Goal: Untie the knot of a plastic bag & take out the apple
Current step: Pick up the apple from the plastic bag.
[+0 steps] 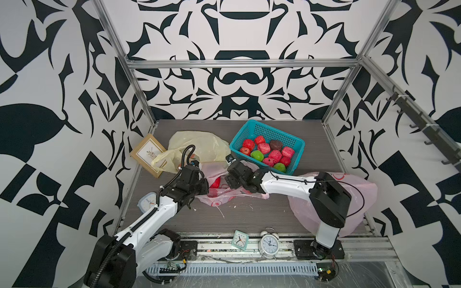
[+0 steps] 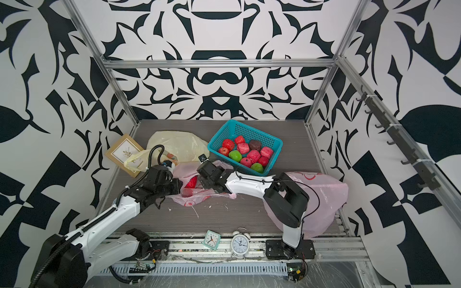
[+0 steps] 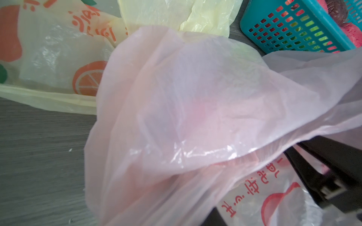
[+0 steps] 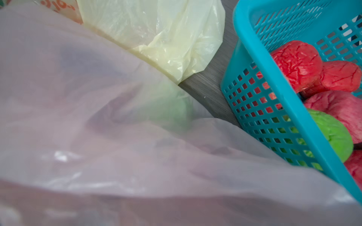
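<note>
in both top views the pink bag [image 1: 219, 197] lies on the grey worktop [image 1: 249, 217] between the two arms. the red apple [image 1: 215, 183] is inside it, seen through the thin film. the left gripper [image 1: 206, 187] is at the bag's left edge. its fingers are covered there, so i cannot tell if they pinch the film. the right gripper [image 1: 226, 178] is at the other side, just beside the apple, and its fingers appear spread. behind them stand a teal basket [image 1: 277, 131] of red and green balls [image 1: 275, 154], a yellow bag [image 1: 199, 142] and a picture frame [image 1: 147, 153]. a second pink bag [image 1: 361, 197] lies at the right side.

the left wrist view gives what the top views cannot. the film rises close before the lens, and the apple [image 3: 197, 109] is only a red blush behind it. two black bars [image 3: 344, 164], parts of a gripper, stand apart under the film's edge.

in the right wrist view the film hides both the apple and the fingers. this view shows the basket [image 4: 284, 92] from near, its wall touching the film, with the yellow bag [image 4: 156, 39] beside it.
</note>
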`<state>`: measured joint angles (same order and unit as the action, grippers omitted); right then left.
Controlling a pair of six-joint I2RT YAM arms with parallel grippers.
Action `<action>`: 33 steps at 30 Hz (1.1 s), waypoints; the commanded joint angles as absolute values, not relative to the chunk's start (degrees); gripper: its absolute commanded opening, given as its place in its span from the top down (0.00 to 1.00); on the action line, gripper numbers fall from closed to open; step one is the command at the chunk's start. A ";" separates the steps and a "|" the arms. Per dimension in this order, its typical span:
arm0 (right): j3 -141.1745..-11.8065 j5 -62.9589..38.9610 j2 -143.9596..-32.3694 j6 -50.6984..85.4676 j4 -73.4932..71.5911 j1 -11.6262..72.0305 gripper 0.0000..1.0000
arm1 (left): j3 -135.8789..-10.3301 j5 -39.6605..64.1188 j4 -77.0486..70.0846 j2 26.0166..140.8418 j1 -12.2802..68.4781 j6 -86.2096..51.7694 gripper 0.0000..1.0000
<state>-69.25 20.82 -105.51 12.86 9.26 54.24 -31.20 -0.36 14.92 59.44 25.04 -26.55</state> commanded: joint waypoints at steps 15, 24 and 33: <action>-75.85 17.93 -113.00 10.20 9.49 48.94 0.18 | -30.66 0.26 14.41 59.63 25.13 -25.66 0.82; -73.50 14.07 -108.05 10.63 8.94 48.86 0.51 | -30.96 0.11 14.41 59.85 25.14 -25.51 0.82; -76.49 -8.41 -97.40 7.46 24.38 47.65 0.55 | -33.63 -0.35 12.59 61.49 25.14 -24.42 0.80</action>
